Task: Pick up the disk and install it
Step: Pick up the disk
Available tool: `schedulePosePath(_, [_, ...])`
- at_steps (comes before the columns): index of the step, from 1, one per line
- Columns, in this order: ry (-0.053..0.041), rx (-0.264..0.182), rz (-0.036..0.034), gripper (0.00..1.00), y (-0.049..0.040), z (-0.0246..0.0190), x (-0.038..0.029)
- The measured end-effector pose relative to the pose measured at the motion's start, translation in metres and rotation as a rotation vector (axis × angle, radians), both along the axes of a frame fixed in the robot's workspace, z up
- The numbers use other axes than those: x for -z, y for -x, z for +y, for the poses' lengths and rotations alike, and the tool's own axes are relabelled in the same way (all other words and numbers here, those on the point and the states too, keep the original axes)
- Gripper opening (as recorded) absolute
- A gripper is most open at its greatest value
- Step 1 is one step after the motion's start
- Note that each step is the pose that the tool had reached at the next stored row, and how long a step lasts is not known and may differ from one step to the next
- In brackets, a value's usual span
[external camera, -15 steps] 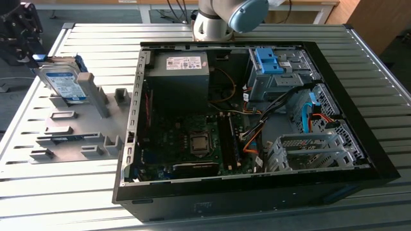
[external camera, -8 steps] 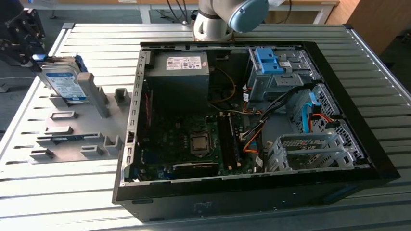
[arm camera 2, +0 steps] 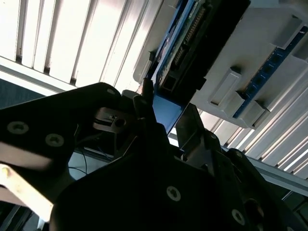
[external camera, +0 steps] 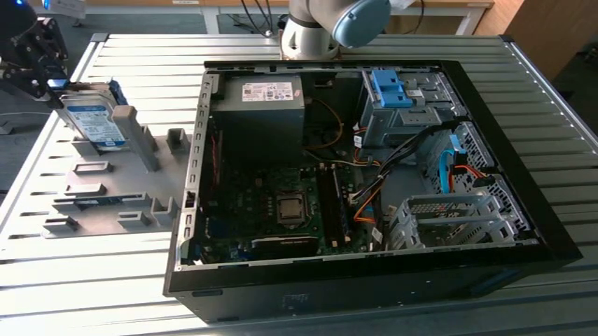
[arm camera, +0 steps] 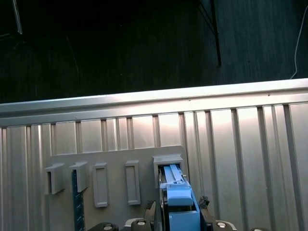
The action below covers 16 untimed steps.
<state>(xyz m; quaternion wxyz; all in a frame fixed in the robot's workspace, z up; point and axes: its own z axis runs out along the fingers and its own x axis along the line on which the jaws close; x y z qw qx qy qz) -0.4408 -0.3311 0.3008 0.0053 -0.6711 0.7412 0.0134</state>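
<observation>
Because the disk (external camera: 94,119) stands upright in the grey rack (external camera: 112,203), the gripper (arm camera: 178,210) fingers (arm camera 2: 191,122) clamp its upper edge.

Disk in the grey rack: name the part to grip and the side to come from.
Grip the disk by its upper edge, pinching across its thin body, coming down from above. It stands on edge in a slot of the grey rack, so its lower part is boxed in while the top stands free.
</observation>
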Motion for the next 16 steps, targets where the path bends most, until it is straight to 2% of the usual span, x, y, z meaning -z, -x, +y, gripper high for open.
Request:
schedulePosePath(2, [0.0000,0.000,0.0000,0.46,0.0000,0.0000,0.0000])
schedulePosePath(3, [0.0000,0.000,-0.0002,0.39,0.0000,0.0000,0.0002])
schedulePosePath(8, [-0.0002,0.000,-0.0004,0.40,0.0000,0.0001,0.0003])
schedulePosePath(9, [-0.0002,0.000,-0.0005,0.46,0.0000,0.0004,0.0004])
schedulePosePath(16, [-0.0002,0.000,-0.0004,0.46,0.0000,0.0040,0.0039])
